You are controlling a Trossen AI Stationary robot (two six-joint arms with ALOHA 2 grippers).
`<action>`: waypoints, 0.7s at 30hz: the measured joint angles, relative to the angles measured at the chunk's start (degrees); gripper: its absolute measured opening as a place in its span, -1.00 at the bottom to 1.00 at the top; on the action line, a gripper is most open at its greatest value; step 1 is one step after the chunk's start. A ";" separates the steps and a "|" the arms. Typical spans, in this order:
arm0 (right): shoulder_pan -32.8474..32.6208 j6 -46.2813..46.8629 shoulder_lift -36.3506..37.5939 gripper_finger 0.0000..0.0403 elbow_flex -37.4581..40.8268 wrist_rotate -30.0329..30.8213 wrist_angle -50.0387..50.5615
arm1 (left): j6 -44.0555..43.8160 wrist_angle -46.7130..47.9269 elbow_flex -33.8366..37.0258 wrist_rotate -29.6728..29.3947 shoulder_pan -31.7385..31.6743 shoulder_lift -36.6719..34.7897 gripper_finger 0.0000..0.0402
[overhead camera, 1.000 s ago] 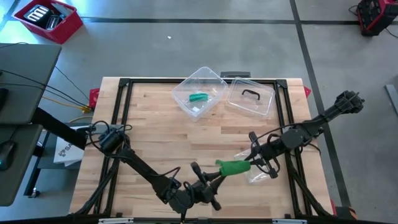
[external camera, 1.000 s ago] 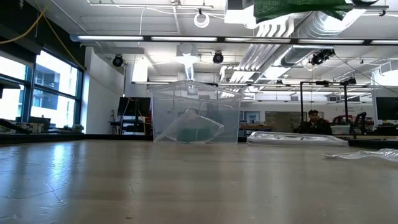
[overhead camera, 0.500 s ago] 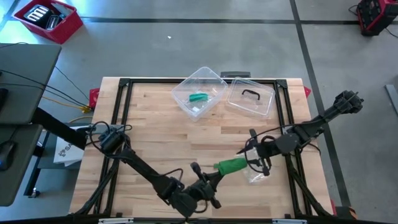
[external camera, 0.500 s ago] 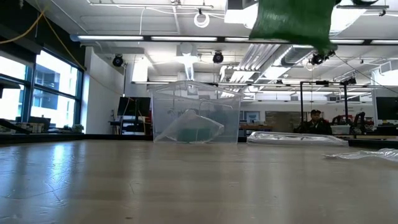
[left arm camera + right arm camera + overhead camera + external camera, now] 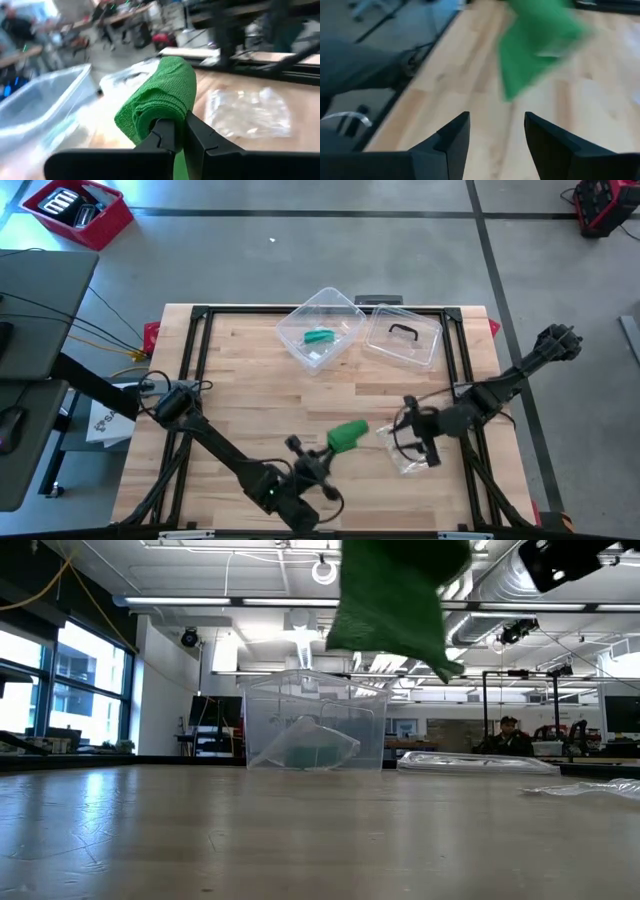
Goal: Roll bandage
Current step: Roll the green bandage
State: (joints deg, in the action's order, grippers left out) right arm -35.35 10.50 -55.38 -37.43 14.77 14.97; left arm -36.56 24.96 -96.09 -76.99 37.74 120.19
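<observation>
Your left gripper pinches the green bandage above the table's near-middle boards. Your right gripper hangs beside it, fingers spread and empty, over a clear wrapper. Bare wood lies leftward; the clear bin and its lid sit along the far edge.

Green bandage top cut off in low view; blurred in right wrist view.
</observation>
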 joint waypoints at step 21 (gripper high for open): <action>-9.58 -0.46 -29.20 -0.11 -20.20 -3.86 3.59 | -18.93 -13.34 5.25 23.70 -0.40 -0.12 -0.97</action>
State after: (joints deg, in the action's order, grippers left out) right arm -44.93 10.04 -84.58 -57.63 10.91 18.56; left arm -55.49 11.62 -90.85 -53.29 37.34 120.07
